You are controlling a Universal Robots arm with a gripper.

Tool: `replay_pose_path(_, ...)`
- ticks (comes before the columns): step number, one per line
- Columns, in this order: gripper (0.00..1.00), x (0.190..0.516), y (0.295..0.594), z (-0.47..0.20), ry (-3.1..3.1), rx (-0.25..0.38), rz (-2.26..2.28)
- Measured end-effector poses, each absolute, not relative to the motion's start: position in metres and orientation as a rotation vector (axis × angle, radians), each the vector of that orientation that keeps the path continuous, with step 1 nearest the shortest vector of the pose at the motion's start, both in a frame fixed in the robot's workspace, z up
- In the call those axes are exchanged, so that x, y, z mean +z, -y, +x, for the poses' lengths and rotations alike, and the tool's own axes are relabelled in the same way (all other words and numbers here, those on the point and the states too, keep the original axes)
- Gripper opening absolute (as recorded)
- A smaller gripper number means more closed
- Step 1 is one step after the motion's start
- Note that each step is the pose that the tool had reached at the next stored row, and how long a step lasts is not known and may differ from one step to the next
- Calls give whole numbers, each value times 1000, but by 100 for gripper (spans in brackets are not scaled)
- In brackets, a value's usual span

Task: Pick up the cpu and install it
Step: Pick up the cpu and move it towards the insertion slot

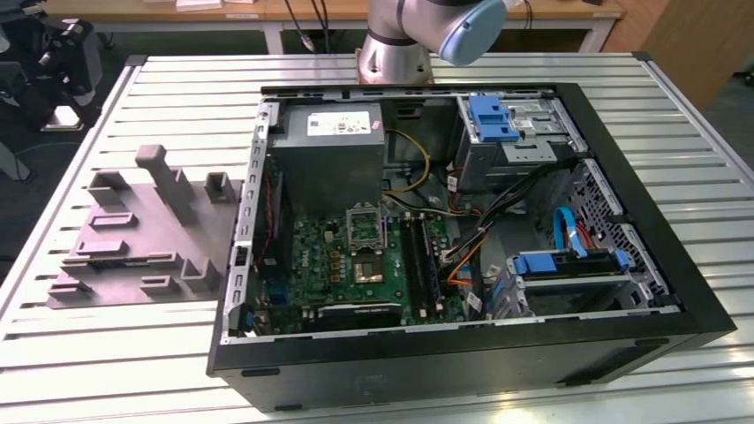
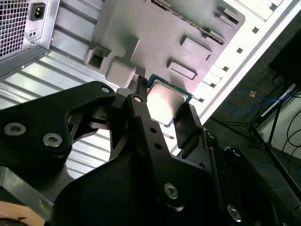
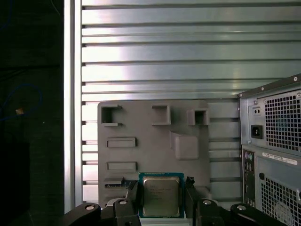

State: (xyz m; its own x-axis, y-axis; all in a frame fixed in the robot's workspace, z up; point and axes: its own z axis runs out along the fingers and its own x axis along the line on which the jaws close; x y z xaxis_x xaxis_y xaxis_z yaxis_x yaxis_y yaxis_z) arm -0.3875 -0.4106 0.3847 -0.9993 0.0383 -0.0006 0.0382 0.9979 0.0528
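The cpu (image 3: 161, 197), a small square chip with a silvery top and a teal-edged rim, sits between my black fingers (image 3: 133, 200) in both wrist views. My gripper (image 3: 161, 188) is shut on the cpu (image 2: 162, 106) and holds it high above the grey fixture tray (image 3: 155, 141). In the second wrist view the gripper (image 2: 163, 96) grips the chip by two opposite edges. The exterior view shows the open computer case (image 1: 471, 353) with the green motherboard (image 1: 342, 265) and its empty metal-framed socket (image 1: 365, 225).
The grey fixture tray (image 1: 130, 238) with raised blocks lies on the slatted metal table (image 1: 106, 353) at the exterior view's left of the case. Inside the case are a power supply (image 1: 330, 150), cables (image 1: 483, 230) and blue drive brackets (image 1: 566, 261). The arm's base (image 1: 395, 53) stands behind the case.
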Motion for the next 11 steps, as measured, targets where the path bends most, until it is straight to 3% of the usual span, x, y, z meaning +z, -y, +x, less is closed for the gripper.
replay_pose_path(11, 47, 385, 411, -383, -3138, 83, 60)
